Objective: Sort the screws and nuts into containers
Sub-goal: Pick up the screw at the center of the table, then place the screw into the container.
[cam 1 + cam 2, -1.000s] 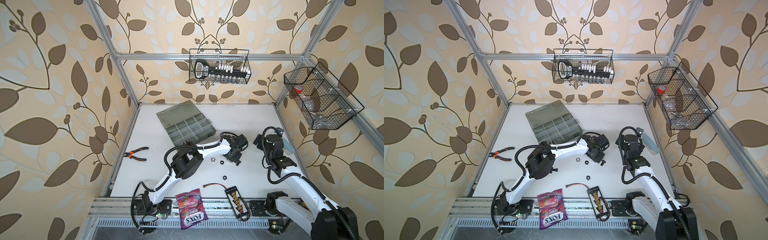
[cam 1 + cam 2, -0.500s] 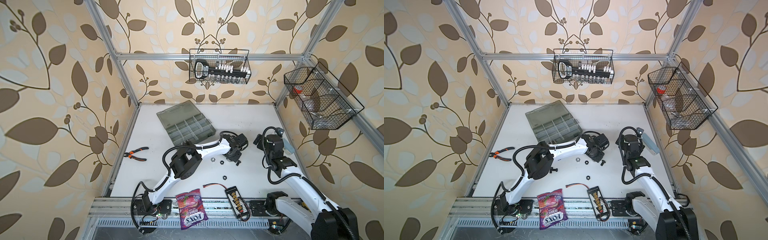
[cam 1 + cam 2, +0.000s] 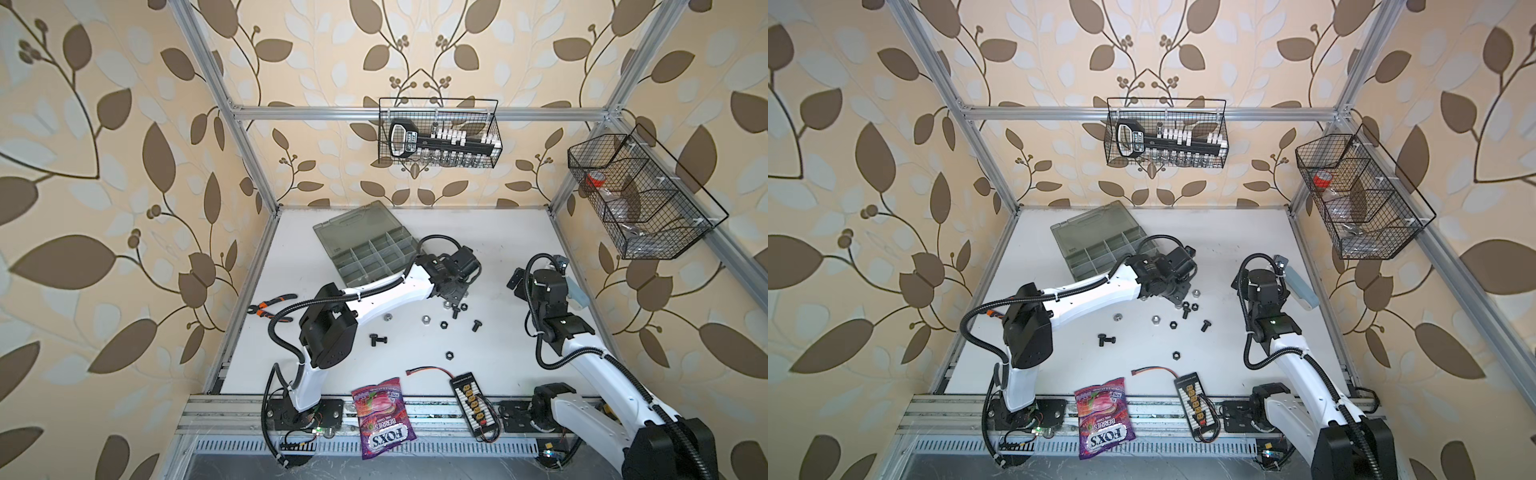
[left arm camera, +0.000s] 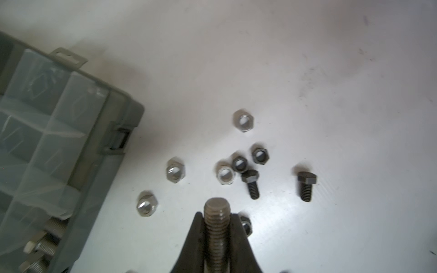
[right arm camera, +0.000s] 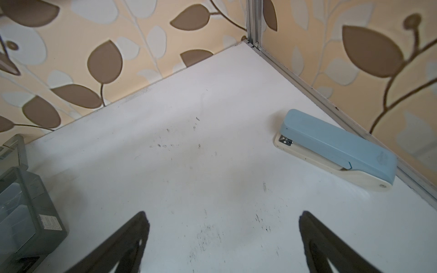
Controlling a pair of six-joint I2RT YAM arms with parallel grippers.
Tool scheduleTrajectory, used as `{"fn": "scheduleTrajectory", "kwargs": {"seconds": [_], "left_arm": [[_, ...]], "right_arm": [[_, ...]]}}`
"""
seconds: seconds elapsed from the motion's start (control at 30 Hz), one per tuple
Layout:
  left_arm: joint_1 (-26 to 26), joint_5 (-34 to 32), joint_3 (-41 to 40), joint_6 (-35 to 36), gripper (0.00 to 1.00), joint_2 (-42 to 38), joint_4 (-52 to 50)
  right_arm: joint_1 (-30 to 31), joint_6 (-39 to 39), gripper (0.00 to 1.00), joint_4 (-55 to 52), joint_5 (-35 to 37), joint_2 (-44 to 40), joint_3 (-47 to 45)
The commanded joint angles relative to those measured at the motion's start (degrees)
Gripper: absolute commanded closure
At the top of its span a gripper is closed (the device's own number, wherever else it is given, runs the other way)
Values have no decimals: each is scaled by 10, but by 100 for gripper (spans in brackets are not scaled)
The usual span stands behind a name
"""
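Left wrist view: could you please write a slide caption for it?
Left hand shut on a silver screw, with loose nuts and black screws beside the case.

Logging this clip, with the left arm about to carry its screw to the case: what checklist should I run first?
1. Left gripper shut on silver screw: ok.
2. Case open: ok.
3. Stored screws in the case mark the target: ok.
4. Right gripper open, holding nothing: ok.
5. How the screw's head sits in the grip: cannot tell, hidden.
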Motion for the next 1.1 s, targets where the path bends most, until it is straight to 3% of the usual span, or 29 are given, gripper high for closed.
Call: {"fn": "scheduleTrajectory", "kwargs": {"seconds": [0.0,0.2,0.43,1.07], "left_arm": [[51,-51,-48,-5,100,-65,5],[139,-50,-144,-16,100,-139,27],[200,-66,-204,19,100,-177,54],[259,-65,-318,59,100,-202,103]], "right_arm": [[3,-4,0,1,9,-11,8],[3,-5,0,1,7,-11,8],[2,-6,0,1,5,-11,8],[2,-7,0,3,3,-6,9]]}}
